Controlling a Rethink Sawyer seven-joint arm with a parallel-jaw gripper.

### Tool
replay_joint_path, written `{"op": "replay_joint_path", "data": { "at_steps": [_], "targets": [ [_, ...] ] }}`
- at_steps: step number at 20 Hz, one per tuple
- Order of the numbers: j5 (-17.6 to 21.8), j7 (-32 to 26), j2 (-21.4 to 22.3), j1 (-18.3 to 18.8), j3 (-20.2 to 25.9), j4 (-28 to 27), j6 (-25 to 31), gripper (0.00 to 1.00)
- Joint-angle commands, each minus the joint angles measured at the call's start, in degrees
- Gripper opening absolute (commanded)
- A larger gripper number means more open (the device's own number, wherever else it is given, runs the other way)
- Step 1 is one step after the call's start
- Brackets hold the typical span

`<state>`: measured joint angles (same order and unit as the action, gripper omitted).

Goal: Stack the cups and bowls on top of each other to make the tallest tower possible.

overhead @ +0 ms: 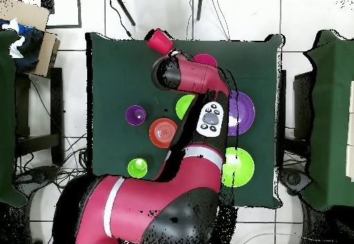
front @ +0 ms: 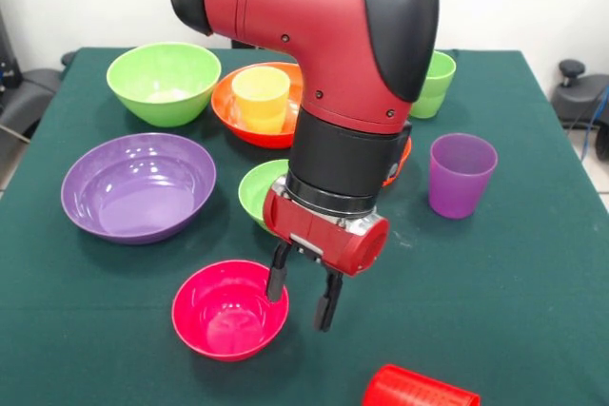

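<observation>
Gripper (front: 303,299) hung over the small magenta-pink bowl (front: 228,311).
Fingers apart, holding nothing, one finger over the rim; bowl glossy, upright, empty.

Bright, even, from above — soft shadow under the gripper (front: 303,299) at lower centre, white glare on the purple bowl (front: 138,186), everything in focus.

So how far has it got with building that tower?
Barely begun. The only stacking visible is the yellow cup sitting in the large orange bowl. The hand is open and empty, over the rim of the small pink bowl. The purple bowl, purple cup and red cup lying on its side are all still separate.
</observation>
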<state>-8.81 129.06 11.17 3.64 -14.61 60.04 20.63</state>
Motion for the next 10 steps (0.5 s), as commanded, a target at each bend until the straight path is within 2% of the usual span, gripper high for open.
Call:
{"op": "replay_joint_path", "data": {
  "at_steps": [1,10],
  "targets": [
    [1.4,4.6,-0.7,1.2,2.6,2.8,-0.5,1.0],
    [0.6,6.3,-4.1,-0.2,0.3,-0.2,-1.4,1.0]
  ]
}}
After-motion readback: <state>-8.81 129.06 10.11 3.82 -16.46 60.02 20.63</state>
